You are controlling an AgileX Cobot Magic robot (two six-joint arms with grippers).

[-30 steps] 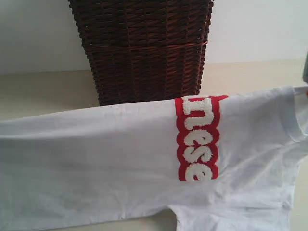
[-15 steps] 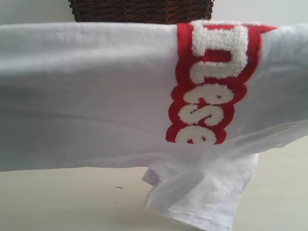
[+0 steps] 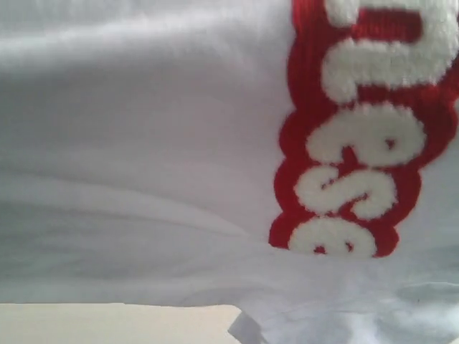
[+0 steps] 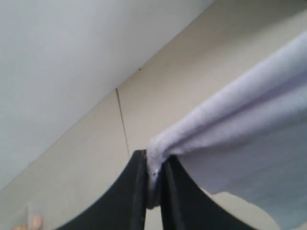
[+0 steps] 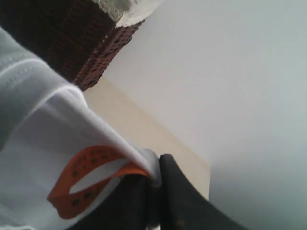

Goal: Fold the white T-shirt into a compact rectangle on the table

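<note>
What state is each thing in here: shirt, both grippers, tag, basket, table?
white T-shirt, held up, stretched between both grippers.
left gripper, shut on a pinch of the shirt's fabric.
right gripper, shut on the shirt's edge beside the tag.
orange neck tag, looped, dangling free.
wicker basket, untouched, behind the shirt.
table, a pale strip shows below the shirt.

Status: white T-shirt (image 3: 143, 143) aloft above the desk (image 3: 107, 324).
Cloth hangs stretched broadside, softly creased, filling the exterior view; fuzzy white lettering (image 3: 362, 143) edged in red runs vertically at right; orange neck tag (image 5: 81, 182) loops at the collar; a pale beige strip of desk shows beneath.
</note>
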